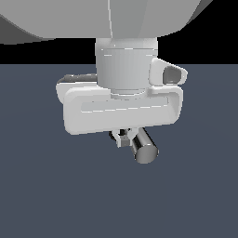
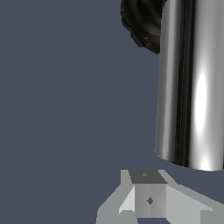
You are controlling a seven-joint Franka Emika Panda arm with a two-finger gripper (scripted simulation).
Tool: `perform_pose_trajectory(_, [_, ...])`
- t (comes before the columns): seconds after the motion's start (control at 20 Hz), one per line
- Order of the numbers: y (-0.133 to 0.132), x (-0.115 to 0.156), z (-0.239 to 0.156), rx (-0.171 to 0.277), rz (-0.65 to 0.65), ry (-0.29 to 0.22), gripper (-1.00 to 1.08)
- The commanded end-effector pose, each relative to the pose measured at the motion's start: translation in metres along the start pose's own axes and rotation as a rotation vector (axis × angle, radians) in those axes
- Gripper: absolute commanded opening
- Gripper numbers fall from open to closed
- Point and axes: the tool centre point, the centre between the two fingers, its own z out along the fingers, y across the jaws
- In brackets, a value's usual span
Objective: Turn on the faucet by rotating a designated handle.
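Exterior view — the white gripper (image 1: 123,138) hangs mid-frame over the grey tabletop (image 1: 195,195), the chrome handle (image 1: 144,147) poking out just below it, lower centre; fingers (image 1: 122,138) mostly hidden, spread unclear. Faucet (image 2: 144,22) base shows black, upper right in the wrist view.

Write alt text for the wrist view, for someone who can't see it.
A shiny chrome cylindrical handle fills one side, its flat end nearest the grey gripper fingers. A black ribbed round base shows behind it, over a plain dark blue-grey floor.
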Motion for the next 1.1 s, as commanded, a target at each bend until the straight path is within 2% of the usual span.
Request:
perform_pose_trajectory(0.0, [0.001,0.003,0.013,-0.001,-0.009,0.001,-1.0])
perform_pose_trajectory(0.5, [0.002,0.011,0.046,-0.001,-0.032,0.003,-1.0])
perform_pose_trajectory(1.05, [0.002,0.013,0.051,0.0,-0.036,0.003,-1.0])
